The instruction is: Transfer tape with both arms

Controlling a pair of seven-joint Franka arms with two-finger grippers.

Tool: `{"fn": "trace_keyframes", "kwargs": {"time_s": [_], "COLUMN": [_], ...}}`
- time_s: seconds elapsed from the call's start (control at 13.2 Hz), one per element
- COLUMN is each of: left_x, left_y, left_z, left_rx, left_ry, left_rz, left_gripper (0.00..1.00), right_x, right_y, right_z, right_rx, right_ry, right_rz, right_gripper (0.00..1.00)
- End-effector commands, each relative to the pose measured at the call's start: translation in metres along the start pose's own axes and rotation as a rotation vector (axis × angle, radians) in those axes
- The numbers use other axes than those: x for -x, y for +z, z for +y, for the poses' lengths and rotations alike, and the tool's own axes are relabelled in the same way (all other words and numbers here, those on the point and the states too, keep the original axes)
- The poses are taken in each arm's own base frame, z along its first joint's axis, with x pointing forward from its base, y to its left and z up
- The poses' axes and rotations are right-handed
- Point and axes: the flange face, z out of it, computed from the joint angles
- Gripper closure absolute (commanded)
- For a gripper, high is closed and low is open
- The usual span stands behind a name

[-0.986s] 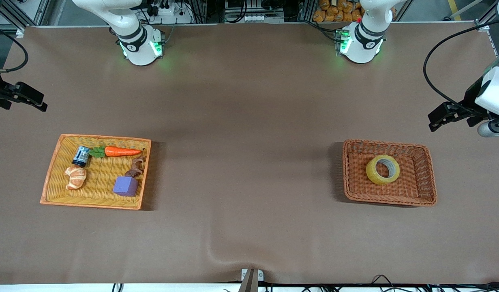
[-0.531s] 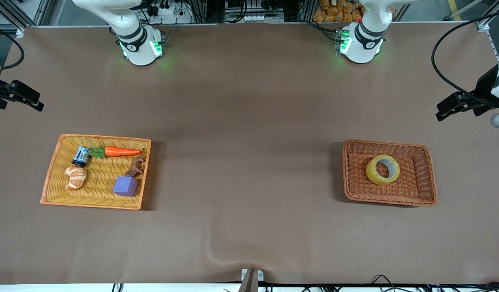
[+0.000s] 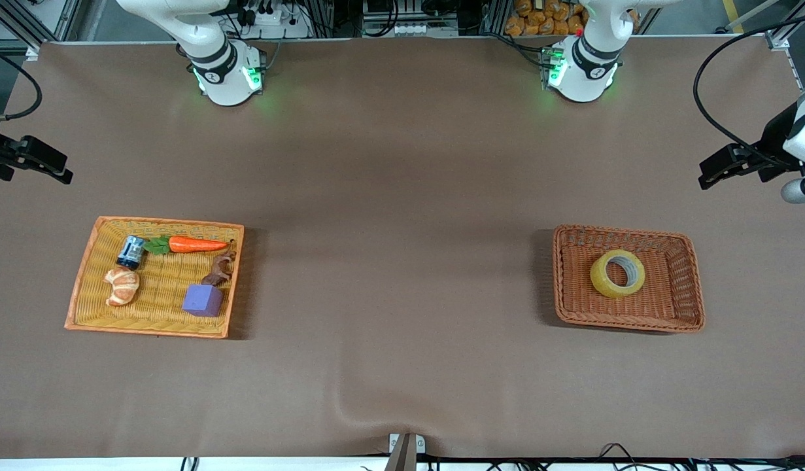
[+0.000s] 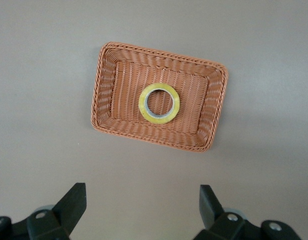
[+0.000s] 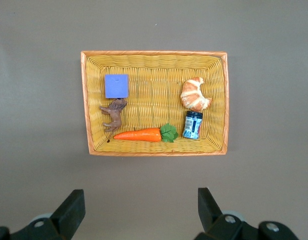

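The tape [image 3: 617, 273], a yellowish ring with a grey-white core, lies flat in a brown wicker basket [image 3: 695, 288] toward the left arm's end of the table. In the left wrist view the tape [image 4: 159, 103] sits mid-basket [image 4: 101, 102]. My left gripper [image 3: 703, 182] hangs open and empty over bare table at that end, well apart from the basket; its fingers [image 4: 74, 200] stand wide. My right gripper [image 3: 67, 176] hangs open and empty over bare table at the right arm's end, and its own view shows the gripper [image 5: 142, 202] with nothing between its fingers.
A yellow-orange wicker tray [image 3: 82, 288] toward the right arm's end holds a carrot [image 3: 196, 244], a croissant [image 3: 122, 286], a small can [image 3: 131, 252], a brown toy figure [image 3: 220, 269] and a purple cube [image 3: 203, 300]. The brown table cover has a wrinkle [image 3: 350, 409] near the front camera.
My left gripper has moved a little at the same height. The right gripper has shifted only slightly. The tape has not moved.
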Motion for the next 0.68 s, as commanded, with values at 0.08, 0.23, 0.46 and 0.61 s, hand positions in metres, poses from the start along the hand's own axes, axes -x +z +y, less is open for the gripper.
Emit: {"fn": "trace_keyframes", "kwargs": {"time_s": [0.08, 0.23, 0.46, 0.61], "left_x": [0.026, 0.030, 0.026, 0.026], "left_y": [-0.011, -0.015, -0.021, -0.023], "left_z": [0.006, 0.020, 0.018, 0.018], "left_rx": [0.022, 0.021, 0.022, 0.024], "left_ry": [0.061, 0.098, 0.138, 0.135], "left_rz": [-0.003, 0.000, 0.015, 0.018], "left_gripper": [0.00, 0.00, 0.00, 0.00], "right_x": [-0.004, -0.005, -0.006, -0.006], "right_y": [-0.002, 0.000, 0.000, 0.000], "right_z": [0.001, 0.000, 0.001, 0.000], "right_rx": [0.008, 0.009, 0.009, 0.009], "right_ry": [-0.010, -0.011, -0.012, -0.013], "right_rz": [-0.007, -0.011, -0.011, -0.011], "right_gripper": [0.00, 0.00, 0.00, 0.00]}}
